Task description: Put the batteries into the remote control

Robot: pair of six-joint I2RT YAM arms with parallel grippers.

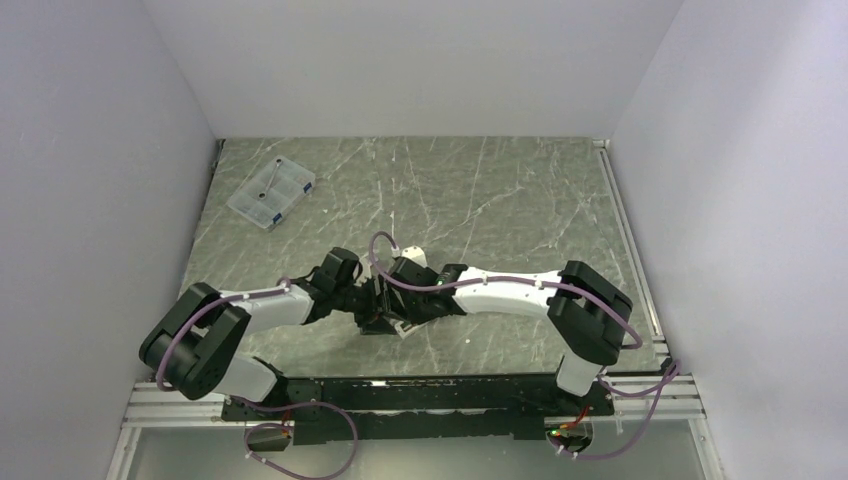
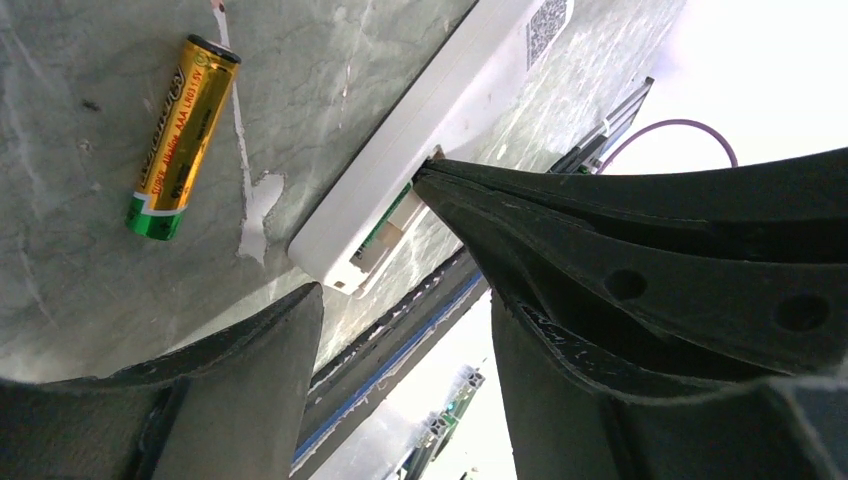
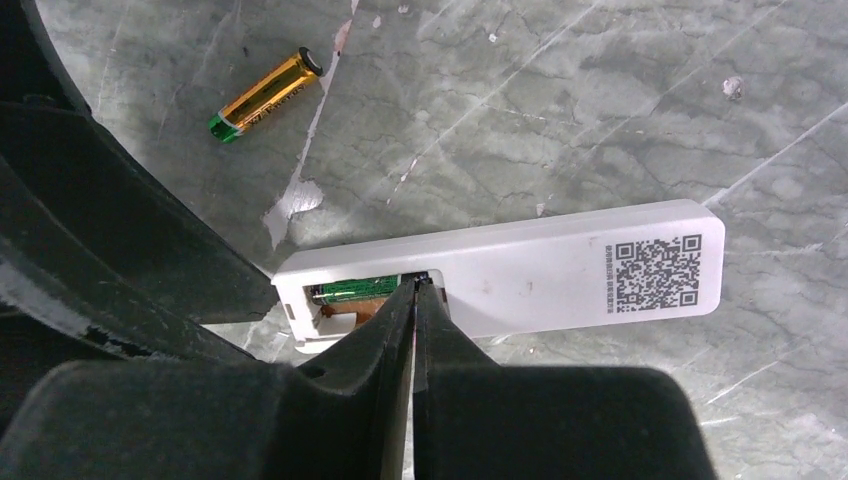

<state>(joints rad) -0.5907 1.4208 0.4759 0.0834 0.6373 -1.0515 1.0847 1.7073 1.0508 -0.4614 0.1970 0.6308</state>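
Right gripper (image 3: 413, 290) pinched closed at remote control (image 3: 520, 270) compartment, lower centre; left gripper (image 2: 400, 250) spread wide; loose battery (image 3: 265, 96) upper left.

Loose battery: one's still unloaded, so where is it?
Right wrist view, upper left: the loose battery lies on the table, apart from the remote control.

Lying on matt, scuffed grey marbled tabletop (image 3: 600, 110): glossy gold-foil loose battery (image 3: 266, 96), smooth white plastic remote control (image 3: 540, 270). Pressing in, matt black plastic right gripper (image 3: 413, 290).
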